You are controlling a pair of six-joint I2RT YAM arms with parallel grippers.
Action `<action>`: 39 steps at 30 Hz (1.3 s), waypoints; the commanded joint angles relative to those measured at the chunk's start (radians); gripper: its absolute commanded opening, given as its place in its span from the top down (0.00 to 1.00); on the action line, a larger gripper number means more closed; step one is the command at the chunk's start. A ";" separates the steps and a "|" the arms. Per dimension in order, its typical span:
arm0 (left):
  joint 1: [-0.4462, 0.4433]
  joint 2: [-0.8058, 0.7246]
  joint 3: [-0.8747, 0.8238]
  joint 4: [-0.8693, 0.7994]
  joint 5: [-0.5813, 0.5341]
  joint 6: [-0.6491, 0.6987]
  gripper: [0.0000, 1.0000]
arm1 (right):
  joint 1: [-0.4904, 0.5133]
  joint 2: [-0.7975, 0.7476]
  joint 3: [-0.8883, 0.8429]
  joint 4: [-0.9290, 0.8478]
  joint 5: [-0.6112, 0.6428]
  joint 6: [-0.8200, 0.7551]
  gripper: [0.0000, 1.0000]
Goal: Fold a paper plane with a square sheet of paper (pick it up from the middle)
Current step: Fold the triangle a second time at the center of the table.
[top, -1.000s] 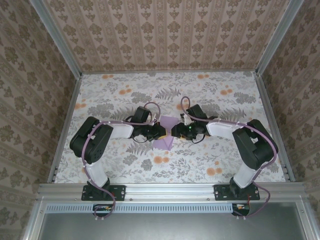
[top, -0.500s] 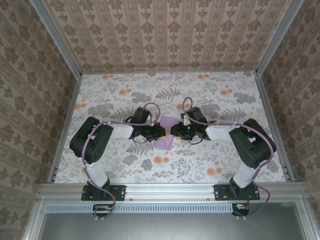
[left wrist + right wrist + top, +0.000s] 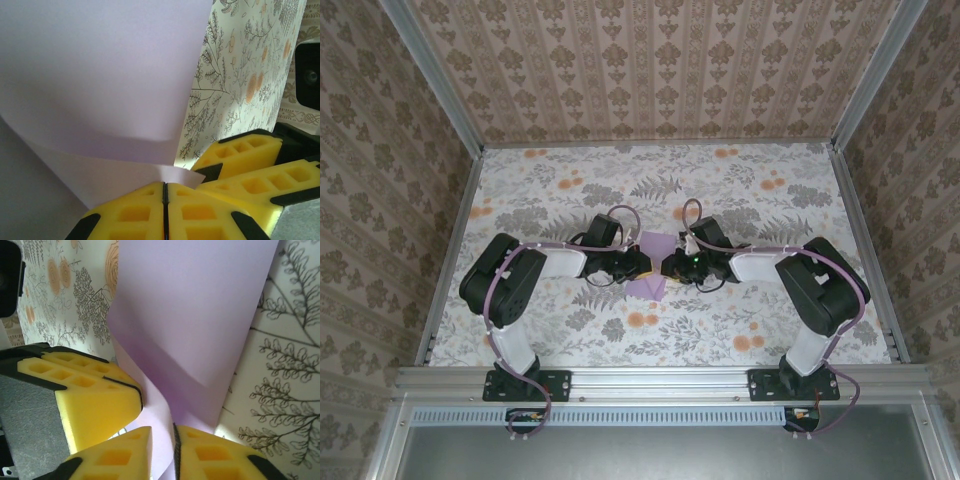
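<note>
The square sheet of paper [image 3: 647,286], plain lavender, hangs bent between my two grippers at the table's middle. My left gripper [image 3: 646,264] is shut on it. In the left wrist view its yellow jaws [image 3: 164,187] meet in a thin line, with the paper [image 3: 100,75] rising out of them. My right gripper [image 3: 666,264] faces the left one, nearly touching it. In the right wrist view its jaws [image 3: 162,450] stand a narrow gap apart, with a strip of the paper [image 3: 195,305] running between them. The left gripper's fingers [image 3: 85,390] sit close beside that strip.
The floral tabletop [image 3: 720,190] spreads out on all sides of the grippers. Patterned walls [image 3: 650,70] close in the back and both sides, and a metal rail [image 3: 650,378] runs along the near edge.
My right gripper has moved left up to the left gripper, and its jaws have narrowed around the paper. The left arm and its grip have not moved.
</note>
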 commanded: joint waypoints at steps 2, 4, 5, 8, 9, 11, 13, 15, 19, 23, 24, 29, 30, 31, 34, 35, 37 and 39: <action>-0.003 -0.029 -0.009 0.010 -0.004 -0.004 0.90 | 0.005 0.010 0.020 -0.055 0.031 -0.041 0.89; -0.003 -0.035 -0.011 0.008 -0.003 -0.002 0.90 | 0.002 0.011 0.041 -0.093 0.049 -0.075 0.92; -0.003 -0.037 -0.011 0.005 -0.002 -0.001 0.90 | 0.002 0.014 0.055 -0.114 0.056 -0.092 0.93; -0.002 -0.040 -0.007 -0.001 0.000 0.003 0.90 | -0.002 0.021 0.081 -0.157 0.064 -0.129 0.96; -0.001 -0.042 -0.006 0.000 0.000 0.005 0.90 | -0.005 0.023 0.086 -0.167 0.067 -0.139 0.97; 0.000 -0.042 -0.005 -0.002 0.001 0.006 0.90 | -0.007 0.028 0.096 -0.187 0.069 -0.157 0.98; 0.000 -0.042 -0.002 -0.003 0.006 0.008 0.90 | -0.010 0.033 0.113 -0.209 0.066 -0.178 0.98; 0.000 -0.039 0.002 -0.008 0.008 0.011 0.90 | -0.012 0.041 0.128 -0.231 0.067 -0.198 0.99; 0.000 -0.036 0.006 -0.011 0.010 0.016 0.90 | -0.019 0.054 0.148 -0.258 0.069 -0.226 0.99; 0.000 -0.028 0.011 -0.013 0.018 0.017 0.90 | -0.022 0.065 0.169 -0.278 0.072 -0.244 0.99; 0.000 -0.027 0.012 -0.012 0.020 0.018 0.90 | -0.024 0.068 0.174 -0.284 0.073 -0.250 0.99; 0.000 -0.017 0.019 -0.012 0.025 0.021 0.90 | -0.030 0.078 0.194 -0.302 0.079 -0.268 1.00; 0.000 -0.015 0.019 -0.012 0.025 0.021 0.90 | -0.032 0.081 0.198 -0.305 0.079 -0.272 1.00; 0.000 -0.013 0.021 -0.013 0.026 0.021 0.90 | -0.032 0.083 0.201 -0.308 0.079 -0.275 1.00; 0.000 -0.008 0.023 -0.013 0.030 0.022 0.90 | -0.034 0.092 0.213 -0.315 0.076 -0.284 1.00; 0.000 -0.007 0.023 -0.013 0.029 0.022 0.90 | -0.035 0.094 0.218 -0.318 0.076 -0.286 1.00; 0.000 -0.004 0.026 -0.014 0.030 0.023 0.90 | -0.034 0.100 0.224 -0.321 0.075 -0.292 1.00; -0.001 -0.001 0.027 -0.014 0.029 0.024 0.90 | -0.035 0.107 0.230 -0.325 0.072 -0.295 1.00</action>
